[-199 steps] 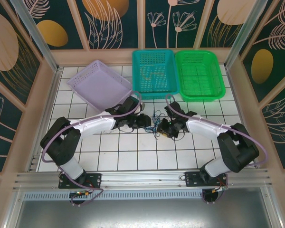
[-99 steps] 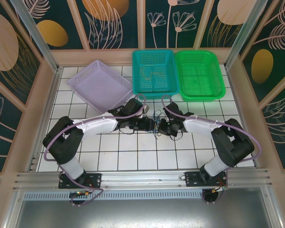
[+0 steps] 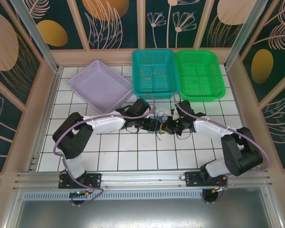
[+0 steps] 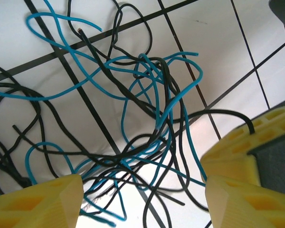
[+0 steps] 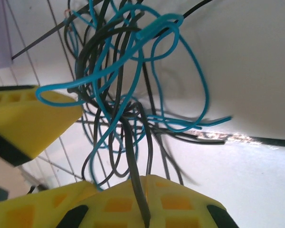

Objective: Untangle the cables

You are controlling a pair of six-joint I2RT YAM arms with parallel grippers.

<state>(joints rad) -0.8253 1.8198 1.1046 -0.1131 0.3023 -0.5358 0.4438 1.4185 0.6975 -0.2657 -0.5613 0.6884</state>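
Observation:
The cables (image 3: 156, 118) lie as a tangle of thin blue and black wires on the white tiled table between the two grippers. In the left wrist view the cables (image 4: 142, 118) loop under my left gripper (image 4: 142, 204), whose yellow fingers (image 4: 38, 204) stand wide apart, open, with strands between them. My right gripper (image 5: 145, 183) is shut on one black cable (image 5: 133, 152) that rises into the cables (image 5: 128, 71). In the top view the left gripper (image 3: 155, 125) and right gripper (image 3: 169, 127) nearly touch.
Three baskets stand at the back: a lilac basket (image 3: 102, 85) tilted at the left, a teal basket (image 3: 155, 73) with a pale wire in it, and a green basket (image 3: 199, 75). The left gripper's finger (image 5: 28, 123) shows close beside the tangle.
My left gripper has slid right toward the tangle and opened its jaws. My right gripper has shut on a black cable and its arm has shifted slightly.

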